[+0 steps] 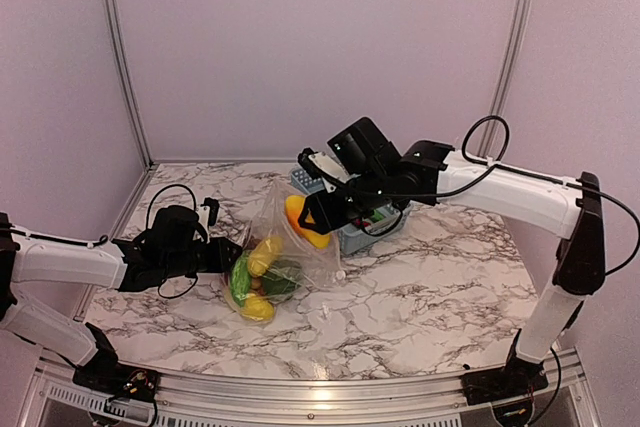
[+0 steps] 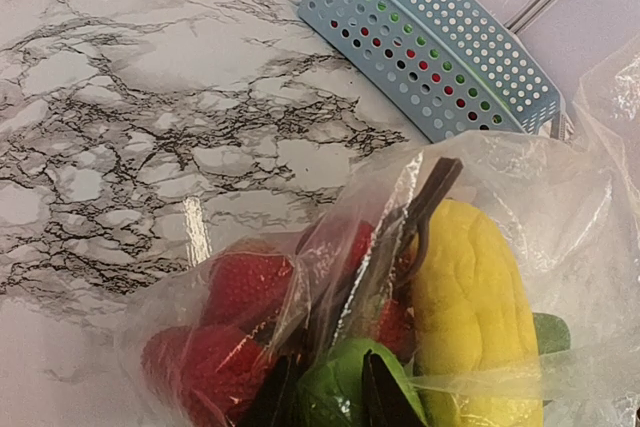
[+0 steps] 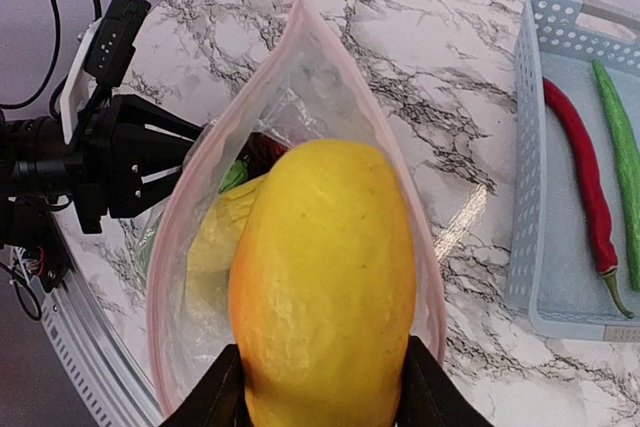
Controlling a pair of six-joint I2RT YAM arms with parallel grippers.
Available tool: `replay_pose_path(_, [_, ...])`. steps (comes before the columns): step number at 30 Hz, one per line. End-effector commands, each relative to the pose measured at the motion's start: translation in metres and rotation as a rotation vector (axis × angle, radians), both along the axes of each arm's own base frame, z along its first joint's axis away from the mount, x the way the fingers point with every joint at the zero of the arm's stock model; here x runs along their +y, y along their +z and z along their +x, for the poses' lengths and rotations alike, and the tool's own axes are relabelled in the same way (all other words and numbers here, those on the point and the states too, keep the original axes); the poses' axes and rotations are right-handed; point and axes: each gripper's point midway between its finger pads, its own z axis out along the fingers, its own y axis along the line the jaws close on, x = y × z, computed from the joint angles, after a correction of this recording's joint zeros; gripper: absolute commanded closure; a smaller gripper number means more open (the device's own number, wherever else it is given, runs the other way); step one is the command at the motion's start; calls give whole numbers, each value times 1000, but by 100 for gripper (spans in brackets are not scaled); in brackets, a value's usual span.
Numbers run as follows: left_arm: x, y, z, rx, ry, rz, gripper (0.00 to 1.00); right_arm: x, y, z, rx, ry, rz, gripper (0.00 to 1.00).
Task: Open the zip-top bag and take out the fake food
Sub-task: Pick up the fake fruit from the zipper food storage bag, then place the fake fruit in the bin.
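Right pincer [image 3: 325, 395] around mango [image 3: 325, 277], above bag [image 3: 296, 87]

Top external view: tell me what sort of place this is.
Probably a robot test booth: bare walls on metal framing, and a marble-patterned table with a left arm and right arm bolted on.

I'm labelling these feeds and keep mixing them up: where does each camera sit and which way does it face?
Top external: high behind the bases, looking down at the table; left arm and right arm show, bag between.
Left wrist: low beside the bag, facing the basket; its dark fingers at the bottom edge.
Right wrist: above the bag's mouth, looking down; its fingers clamp a mango.
Shared: the wrist views both show bag and basket.
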Motion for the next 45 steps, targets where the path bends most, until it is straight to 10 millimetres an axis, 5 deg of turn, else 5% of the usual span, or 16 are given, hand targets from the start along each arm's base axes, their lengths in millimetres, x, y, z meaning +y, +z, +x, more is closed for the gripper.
replay_pose_path(1, [20,-36,-12,88,17,110,76,-4,43,-6,-54,13,60,73])
replay_pose_path(13, [19,-35,-11,87,16,107,76,-33,70,9,-101,-55,77,73])
replay_pose_path(19, [18,-33,-11,83,15,107,76,-52,83,34,-141,-116,86,72])
replay_pose_path(25, [17,-32,-9,79,13,106,76,-68,75,74,-173,-194,93,72])
replay_pose_path(36, [17,-27,-9,68,10,112,76,-84,20,159,-207,-319,47,74])
replay_pose_path(45, [20,-23,-11,65,13,106,76,-105,-41,202,-197,-368,-37,75])
